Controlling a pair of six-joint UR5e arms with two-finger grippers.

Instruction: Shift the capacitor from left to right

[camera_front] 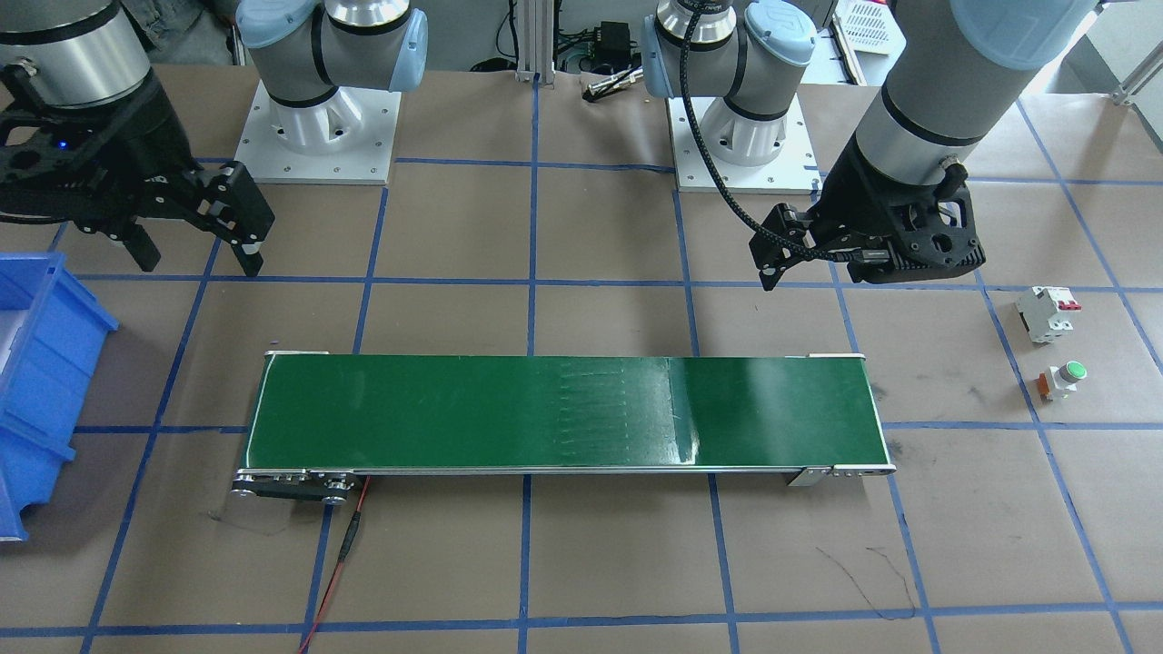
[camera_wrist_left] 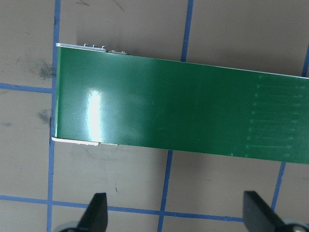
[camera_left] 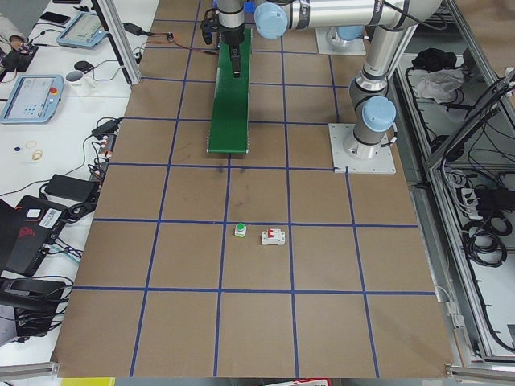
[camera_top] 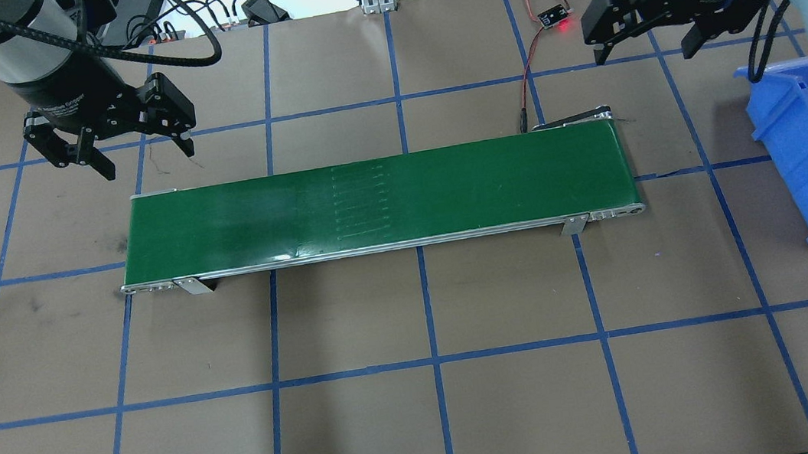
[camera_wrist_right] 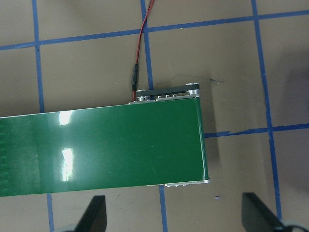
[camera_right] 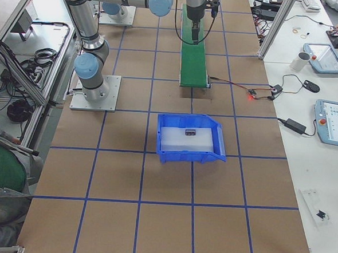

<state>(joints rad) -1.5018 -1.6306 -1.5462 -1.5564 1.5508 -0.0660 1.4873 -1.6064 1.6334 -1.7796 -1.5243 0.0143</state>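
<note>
My left hand (camera_top: 147, 160) hangs above the left end of the green belt (camera_top: 377, 199), fingers spread wide and holding nothing. In its wrist view the two fingertips (camera_wrist_left: 96, 212) sit at the lower edge, well apart, with bare brown surface (camera_top: 436, 423) and blue tape lines between them. My right hand (camera_top: 643, 52) hangs above the belt's right end, likewise spread wide and empty. Its wrist view shows the belt's end roller and a red-and-black wire (camera_wrist_right: 140, 43) running away from it across the surface.

The capacitor (camera_right: 190, 132) appears only in the side view from my right. There it is a small dark object lying on the white liner inside the blue bin (camera_right: 184, 156), near the bin's back wall. It is too small for me to make out how it lies. The bin stands on the surface beyond the belt's right end, apart from it and near my right hand.

On the surface beyond the belt's left end lie a white breaker with red levers (camera_front: 1047, 313) and a green-capped push button (camera_front: 1063, 380), near each other and not touching.
</note>
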